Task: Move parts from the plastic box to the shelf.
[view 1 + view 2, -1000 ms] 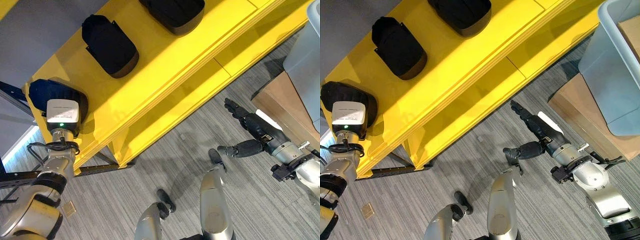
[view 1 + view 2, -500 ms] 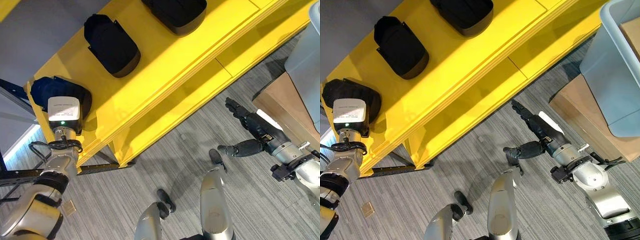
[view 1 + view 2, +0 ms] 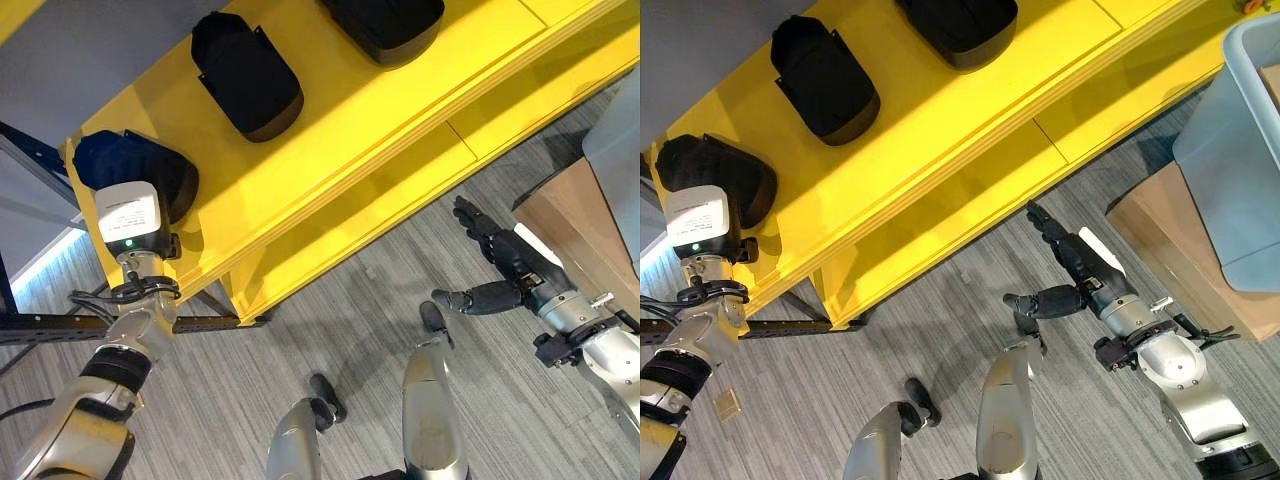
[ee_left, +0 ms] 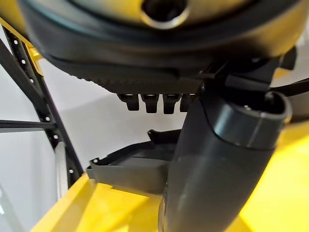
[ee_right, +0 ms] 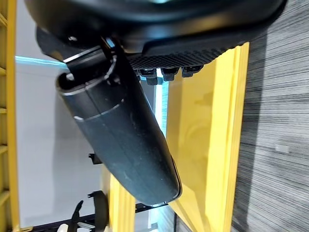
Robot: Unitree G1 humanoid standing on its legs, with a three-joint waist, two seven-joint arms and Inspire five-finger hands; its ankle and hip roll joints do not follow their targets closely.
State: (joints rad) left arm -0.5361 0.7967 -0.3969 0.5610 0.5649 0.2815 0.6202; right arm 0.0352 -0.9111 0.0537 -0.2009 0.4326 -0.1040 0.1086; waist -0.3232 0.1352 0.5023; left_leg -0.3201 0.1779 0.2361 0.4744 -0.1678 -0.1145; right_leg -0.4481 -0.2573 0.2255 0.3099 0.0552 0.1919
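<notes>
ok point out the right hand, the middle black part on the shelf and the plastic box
right hand (image 3: 1085,268): right eye view, on the back of the hand.
middle black part (image 3: 248,75): left eye view, on its top face.
plastic box (image 3: 1235,170): right eye view, on its outer wall.

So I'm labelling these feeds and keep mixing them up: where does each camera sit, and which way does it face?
Left and right eye views: on the head, looking down at the yellow shelf, both arms entering below.
Left wrist view: along the left hand toward a black part on the shelf.
Right wrist view: along the open right hand past the shelf's edge.
Shared: eye views and the left wrist view show that part.
</notes>
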